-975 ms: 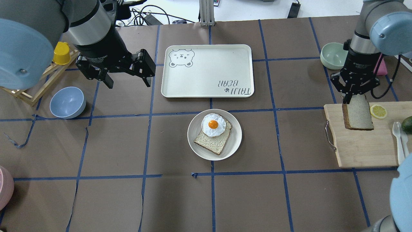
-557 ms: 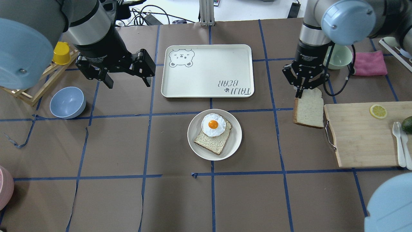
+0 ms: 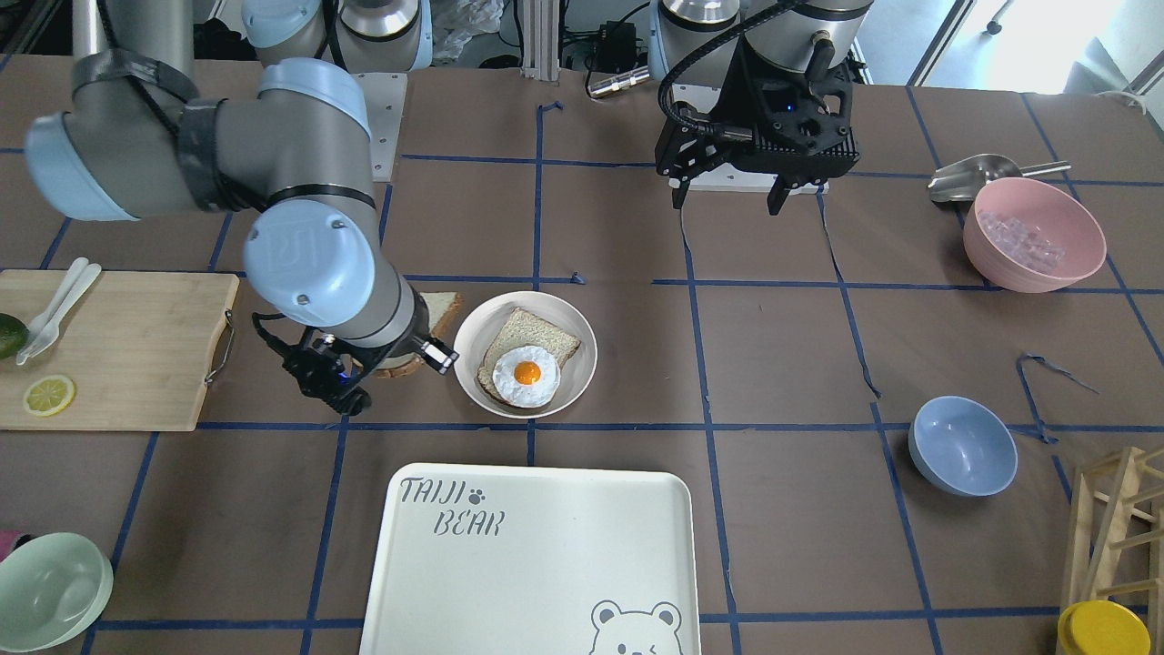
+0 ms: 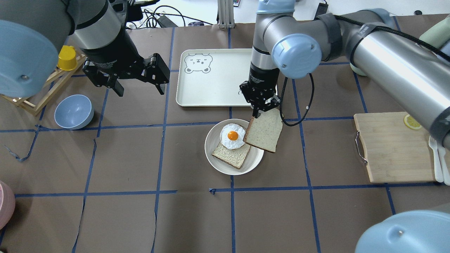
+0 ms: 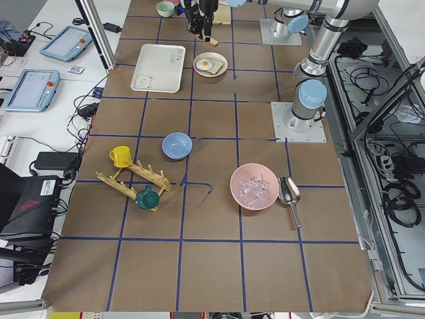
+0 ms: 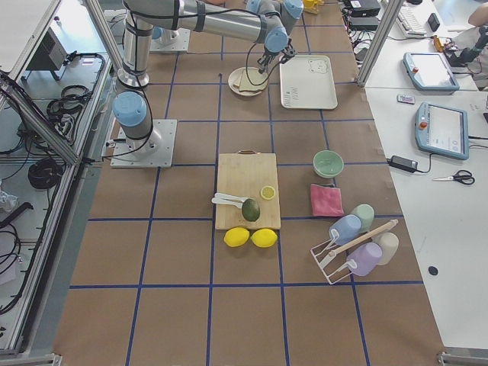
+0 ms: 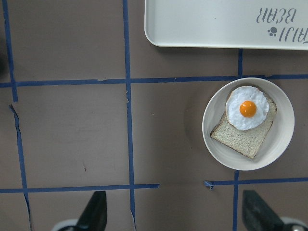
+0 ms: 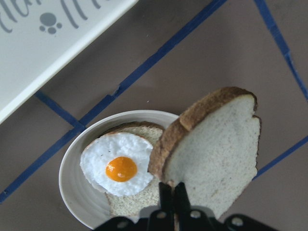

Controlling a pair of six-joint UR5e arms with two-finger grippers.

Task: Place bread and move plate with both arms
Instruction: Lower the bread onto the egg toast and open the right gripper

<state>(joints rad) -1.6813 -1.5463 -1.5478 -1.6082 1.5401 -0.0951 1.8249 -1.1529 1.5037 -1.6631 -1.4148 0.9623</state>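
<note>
Holding the bread (image 4: 263, 130) tilted over the plate (image 4: 228, 169), right gripper (image 4: 258, 114) pinching its edge, left gripper (image 4: 140, 92) spread wide

— How is the light behaving?
— It is falling bright and even from above; only a faint, soft shadow is lying beside the plate (image 7: 281, 142).
— Any trouble?
— Daylight is washing out the floor (image 3: 1046, 45) behind the robot's left; the left gripper (image 7: 174, 197) is blurring in its wrist view.
</note>
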